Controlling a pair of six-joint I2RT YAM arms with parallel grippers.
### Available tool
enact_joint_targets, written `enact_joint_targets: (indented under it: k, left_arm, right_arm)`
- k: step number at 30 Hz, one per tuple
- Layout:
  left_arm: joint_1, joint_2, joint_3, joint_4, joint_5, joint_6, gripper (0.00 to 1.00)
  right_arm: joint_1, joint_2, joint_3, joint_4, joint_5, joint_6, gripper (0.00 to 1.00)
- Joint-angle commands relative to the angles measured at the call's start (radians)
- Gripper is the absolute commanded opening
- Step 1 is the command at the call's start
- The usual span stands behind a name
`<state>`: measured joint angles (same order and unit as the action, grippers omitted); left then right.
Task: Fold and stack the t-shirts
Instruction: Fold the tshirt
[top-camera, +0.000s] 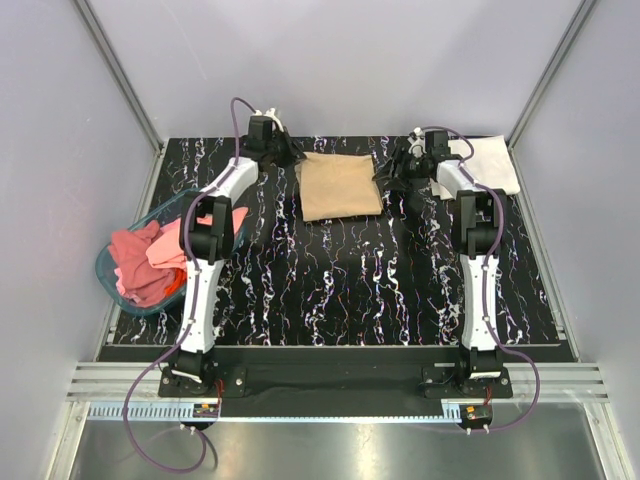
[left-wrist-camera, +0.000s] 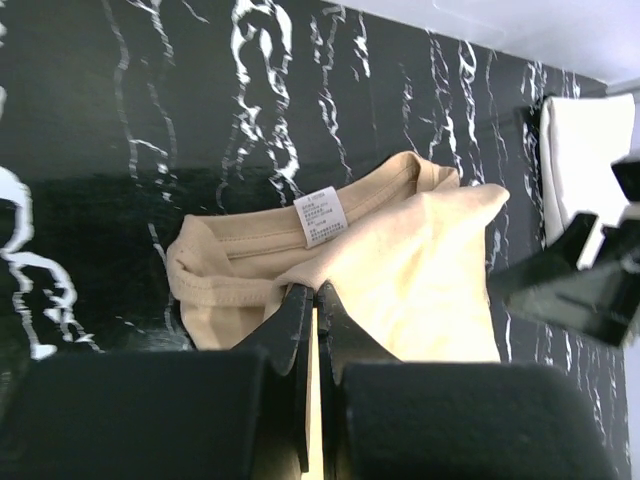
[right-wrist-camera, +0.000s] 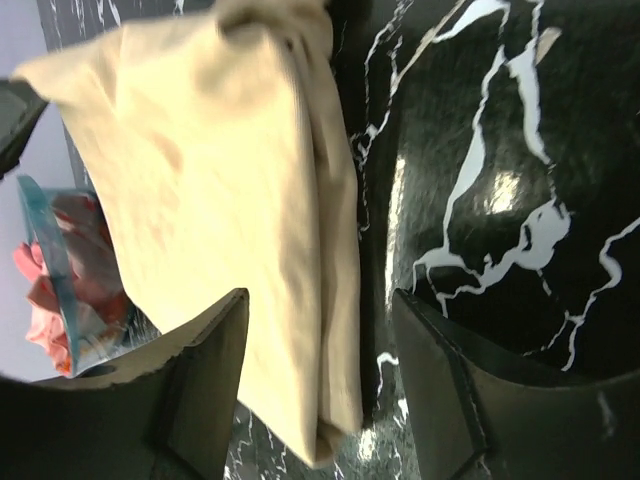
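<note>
Left tool (left-wrist-camera: 312, 296): the jaws are pressed almost together and appear to pinch the collar edge of the tan t-shirt (top-camera: 340, 187), just in front of its white neck label (left-wrist-camera: 320, 217).
Right tool (right-wrist-camera: 318, 305): the jaws are spread wide and grip nothing. They straddle the thick folded edge on the shirt's other side.
Tan t-shirt: it lies between the 2 tools, folded to a rough rectangle with its collar edge held up off the counter (top-camera: 350, 290) by the left tool.
White t-shirt (top-camera: 490, 165): it is folded and sits just beside the right tool on its outer side.
Pink t-shirts (top-camera: 140, 255): they are heaped in the blue basket (top-camera: 103, 262), well back from the left tool towards its arm's base.
Step in hand: my guess is that the tools are getting a grip on both sides of the tan tee, either to finish its fold or to carry it to the white 1.
Doing it well: the right tool should close low enough to take every layer of that edge, not only the top 1. Both tools should then rise together and level, keeping the cloth lightly taut.
Watch for: the collar is bunched by the left tool, and a lopsided lift could let the fold fall open.
</note>
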<state>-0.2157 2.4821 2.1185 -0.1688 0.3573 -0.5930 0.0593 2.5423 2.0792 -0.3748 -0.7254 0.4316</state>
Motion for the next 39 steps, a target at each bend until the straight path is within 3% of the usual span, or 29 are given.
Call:
enact_joint_targets:
  k: [1, 7, 19, 23, 24, 26, 29, 33, 39]
  left_arm:
    - [0.036, -0.028, 0.037, 0.020, -0.060, 0.021, 0.00]
    - [0.059, 0.057, 0.061, 0.029, -0.054, 0.012, 0.00]
    - [0.096, 0.107, 0.066, 0.052, -0.043, -0.031, 0.00]
    - [0.098, 0.103, 0.070, 0.057, -0.023, -0.044, 0.00]
    - [0.098, 0.094, 0.070, 0.057, -0.011, -0.044, 0.00]
    - [0.098, 0.062, 0.060, 0.040, 0.003, -0.041, 0.07]
    - [0.098, 0.012, 0.029, 0.023, 0.020, -0.024, 0.08]
    - [0.095, -0.070, -0.005, -0.030, 0.034, 0.018, 0.23]
    - [0.084, -0.176, -0.094, -0.113, 0.049, 0.045, 0.31]
  right_arm:
    - [0.017, -0.102, -0.050, 0.060, -0.026, -0.086, 0.66]
    - [0.042, -0.063, -0.045, 0.062, -0.078, -0.114, 0.66]
    - [0.079, -0.014, -0.022, 0.060, -0.063, -0.114, 0.57]
    - [0.085, -0.019, -0.033, 0.062, -0.045, -0.116, 0.43]
    - [0.086, -0.020, -0.033, 0.062, -0.039, -0.111, 0.35]
    - [0.086, -0.020, -0.033, 0.062, -0.013, -0.097, 0.27]
    - [0.085, -0.031, -0.051, 0.062, -0.005, -0.082, 0.13]
    - [0.086, -0.088, -0.126, 0.073, 0.006, -0.071, 0.08]
    - [0.085, -0.155, -0.287, 0.135, 0.009, -0.045, 0.06]
